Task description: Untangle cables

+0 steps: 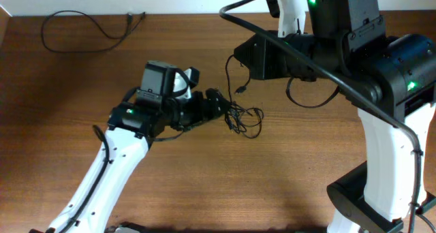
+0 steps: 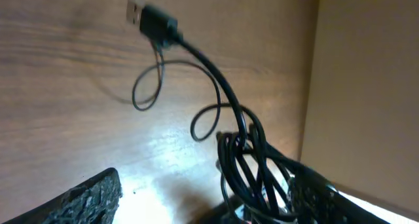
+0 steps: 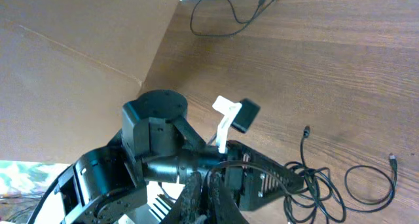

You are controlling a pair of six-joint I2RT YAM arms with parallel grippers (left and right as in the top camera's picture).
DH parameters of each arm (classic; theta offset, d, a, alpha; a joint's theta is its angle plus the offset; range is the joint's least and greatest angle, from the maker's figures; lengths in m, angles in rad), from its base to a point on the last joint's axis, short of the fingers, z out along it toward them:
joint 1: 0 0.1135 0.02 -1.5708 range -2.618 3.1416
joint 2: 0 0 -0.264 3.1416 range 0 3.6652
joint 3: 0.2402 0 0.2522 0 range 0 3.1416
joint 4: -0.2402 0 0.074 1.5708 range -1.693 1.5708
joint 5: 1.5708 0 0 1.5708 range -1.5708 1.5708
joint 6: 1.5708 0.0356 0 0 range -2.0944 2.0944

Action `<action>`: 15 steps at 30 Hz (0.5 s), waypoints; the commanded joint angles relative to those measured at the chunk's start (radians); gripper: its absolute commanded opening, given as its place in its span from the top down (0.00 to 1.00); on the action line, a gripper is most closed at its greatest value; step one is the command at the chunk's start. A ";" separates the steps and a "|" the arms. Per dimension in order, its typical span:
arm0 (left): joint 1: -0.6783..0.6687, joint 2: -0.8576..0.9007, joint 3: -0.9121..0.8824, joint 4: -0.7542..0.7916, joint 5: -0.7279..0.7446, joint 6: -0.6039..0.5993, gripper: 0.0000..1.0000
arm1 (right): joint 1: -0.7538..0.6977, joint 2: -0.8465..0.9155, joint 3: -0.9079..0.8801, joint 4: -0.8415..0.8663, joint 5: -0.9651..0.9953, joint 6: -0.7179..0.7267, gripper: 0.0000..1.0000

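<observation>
One thin black cord [image 1: 109, 35] lies looped near the brown wooden table's [image 1: 306, 165] far-left edge. The remaining glossy cords form a loose tangle [image 1: 242, 118] between the left gripper's [image 1: 219, 105] parted ribbed pads [image 2: 85, 198]. The right gripper [image 1: 240, 56] state is indeterminate.

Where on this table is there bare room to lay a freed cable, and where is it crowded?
Bare wood: the wide patch between the left arm and the right arm's base, below the tangle in the overhead view; also the left edge under the loose cable. Crowded: the centre, where the left end effector meets the tangle.
</observation>
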 commanded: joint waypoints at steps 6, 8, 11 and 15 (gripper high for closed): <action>-0.016 0.004 0.011 -0.058 0.081 -0.103 0.24 | -0.001 0.006 0.006 0.004 0.002 -0.003 0.96; -0.016 0.004 0.011 -0.082 0.044 -0.103 0.23 | -0.001 0.006 0.006 0.005 0.002 -0.002 0.96; -0.016 0.006 0.011 -0.089 -0.052 -0.103 0.35 | -0.001 0.006 0.006 0.004 0.002 -0.003 0.96; -0.016 0.007 0.011 -0.102 -0.202 -0.102 0.71 | -0.001 0.006 0.006 -0.004 0.002 -0.003 0.96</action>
